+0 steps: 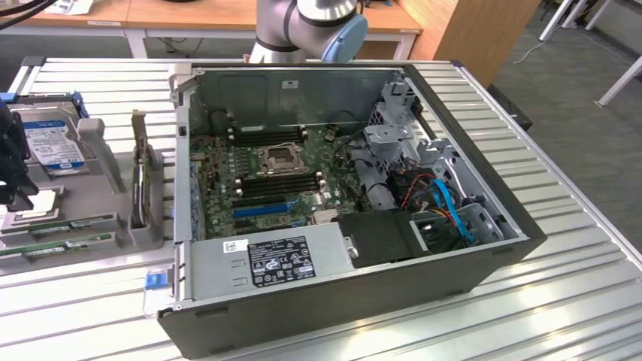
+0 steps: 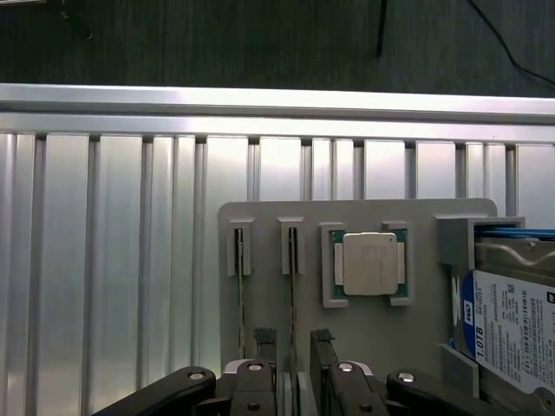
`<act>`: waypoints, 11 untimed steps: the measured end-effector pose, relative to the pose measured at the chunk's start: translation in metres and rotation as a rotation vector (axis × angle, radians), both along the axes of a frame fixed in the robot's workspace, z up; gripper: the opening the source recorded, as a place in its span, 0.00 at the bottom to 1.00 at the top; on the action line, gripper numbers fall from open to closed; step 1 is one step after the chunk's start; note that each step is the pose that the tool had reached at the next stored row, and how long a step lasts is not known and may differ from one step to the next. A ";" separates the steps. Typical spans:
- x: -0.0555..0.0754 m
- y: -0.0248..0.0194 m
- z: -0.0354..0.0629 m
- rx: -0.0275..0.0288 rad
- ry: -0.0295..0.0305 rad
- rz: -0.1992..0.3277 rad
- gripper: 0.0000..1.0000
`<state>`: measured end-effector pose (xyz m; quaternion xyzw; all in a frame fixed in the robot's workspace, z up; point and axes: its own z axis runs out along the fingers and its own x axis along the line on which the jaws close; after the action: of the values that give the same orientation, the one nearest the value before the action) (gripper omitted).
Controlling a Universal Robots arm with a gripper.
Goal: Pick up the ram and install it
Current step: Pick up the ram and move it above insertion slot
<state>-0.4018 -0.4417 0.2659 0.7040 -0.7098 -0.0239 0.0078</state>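
Observation:
Two green ram sticks stand on edge in a grey parts holder. In the wrist view one ram runs down between my fingers, and the other ram stands parallel beside it. My gripper is part open above the nearer stick, whose far end still sits in its holder bracket. In the exterior view the gripper hangs at the far left over the holder, above the ram. The black ram slots lie on the motherboard inside the open computer case.
A processor chip sits in the holder next to the sticks, and a blue-labelled hard drive stands beyond it. A card stands upright in the holder near the case wall. The ribbed metal table carries everything.

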 end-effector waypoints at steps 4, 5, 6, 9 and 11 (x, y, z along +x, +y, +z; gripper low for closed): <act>0.000 0.0000 -0.0044 -0.0001 0.0001 0.000 0.29; 0.000 0.0000 -0.0055 0.0000 0.0001 0.000 0.29; 0.000 0.0000 -0.0066 0.0000 0.0000 0.000 0.29; 0.000 0.0000 -0.0097 0.0000 0.0000 0.000 0.29; 0.000 -0.0001 -0.0120 0.0000 0.0000 0.000 0.29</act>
<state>-0.4018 -0.4418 0.2539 0.7040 -0.7098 -0.0239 0.0078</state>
